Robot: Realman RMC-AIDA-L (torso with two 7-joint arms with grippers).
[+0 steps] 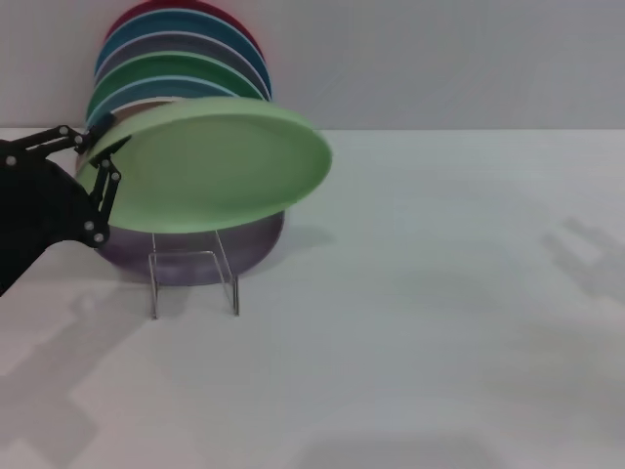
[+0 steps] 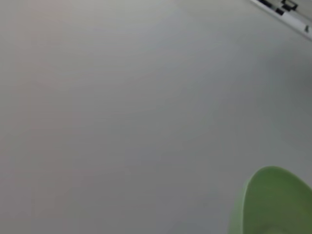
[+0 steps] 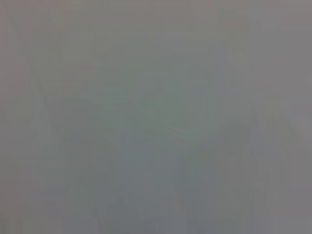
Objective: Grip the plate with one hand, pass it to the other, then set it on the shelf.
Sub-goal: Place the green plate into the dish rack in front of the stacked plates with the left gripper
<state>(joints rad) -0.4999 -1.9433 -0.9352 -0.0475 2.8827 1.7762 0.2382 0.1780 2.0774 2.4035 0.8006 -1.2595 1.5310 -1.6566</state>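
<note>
One plate (image 1: 220,166): pale mint-green, tilted, lifted off the tabletop (image 1: 430,322) near its far left edge, just above the wire shelf (image 1: 195,278).
Left gripper (image 1: 96,161): my fingers (image 1: 105,191) are clamped on the plate's left rim.
Stack behind: coloured plates (image 1: 181,63) standing on edge.
Right gripper: out of sight.

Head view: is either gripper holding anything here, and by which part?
The left gripper holds the pale green plate by its rim, on the edge toward the robot's left. The right gripper is not in view.
</note>
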